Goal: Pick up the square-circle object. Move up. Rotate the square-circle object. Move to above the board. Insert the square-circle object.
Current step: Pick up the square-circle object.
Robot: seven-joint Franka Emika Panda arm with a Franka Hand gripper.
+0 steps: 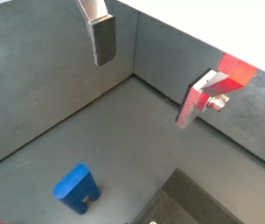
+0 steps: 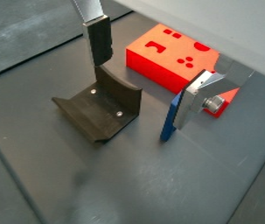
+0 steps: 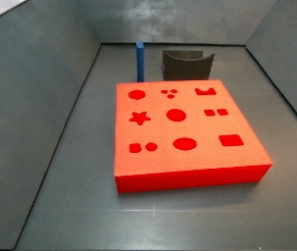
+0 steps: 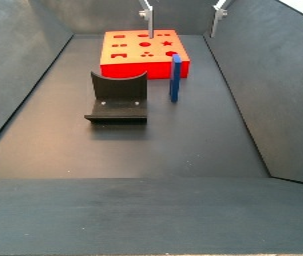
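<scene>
- I see the square-circle object [image 4: 175,78] standing upright on the dark floor, a slim blue bar edge-on in both side views; a wrist view [image 1: 77,189] shows its flat blocky face with a notch at the lower edge.
- It stands free, nothing gripping it. In a wrist view [image 2: 170,116] it stands between the dark grey curved holder [image 2: 100,109] and one silver finger [image 2: 200,94].
- The board [image 3: 183,132] lies flat on the floor just beyond the peg; in a side view the peg [image 3: 139,60] stands near the board's far edge, beside the holder [image 3: 186,64].
- Board's top face shows darker red cut-outs: hexagon, star, circles, squares, an oval. All look unfilled to me.
- The holder [image 4: 118,98] sits next to the peg, near the board's edge, its curved wall upright on a flat base.
- The hand [image 2: 146,70] hangs above this cluster, its two fingers spread wide apart with nothing between them.
- In a side view only the finger tips [image 4: 146,12] poke in at the top of frame, over the far end of the board [image 4: 143,48].
- Grey walls enclose the floor on all sides.
</scene>
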